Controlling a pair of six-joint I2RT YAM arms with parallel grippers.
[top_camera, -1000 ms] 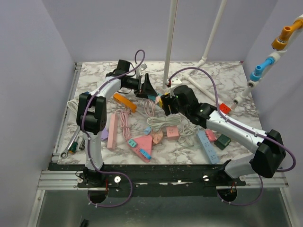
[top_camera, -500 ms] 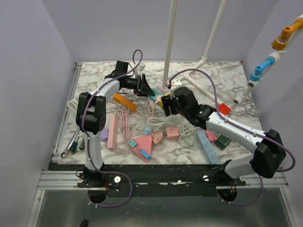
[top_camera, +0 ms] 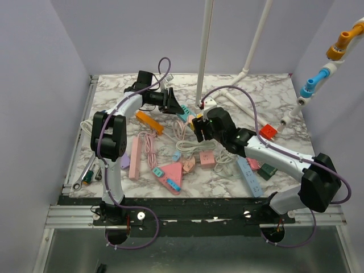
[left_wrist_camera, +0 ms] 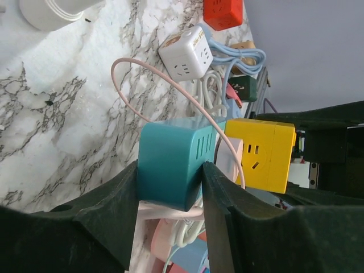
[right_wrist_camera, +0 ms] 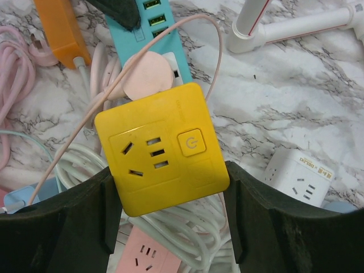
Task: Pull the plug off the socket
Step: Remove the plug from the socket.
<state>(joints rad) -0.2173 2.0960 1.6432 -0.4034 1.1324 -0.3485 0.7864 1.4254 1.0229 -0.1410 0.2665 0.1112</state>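
L hand point(left_wrist_camera: 170, 177) is clenched on the teal power strip point(left_wrist_camera: 170, 149), one finger on each side of its end. R hand point(right_wrist_camera: 169, 190) is grasping the yellow cube socket point(right_wrist_camera: 159, 148), fingers tight vs. its two sides, switch face up. The pink plug point(right_wrist_camera: 145, 77) sits btwn the two, just over the strip's white outlet panel and right against the cube's far edge. Can't tell which one it's seated in. All this is mid-table point(left_wrist_camera: 57, 114), in the air above a tangle of white cables. White cube socket point(left_wrist_camera: 186, 51) and red one point(left_wrist_camera: 223, 12) lie nearby, orange strip point(right_wrist_camera: 60, 28) beside the teal.
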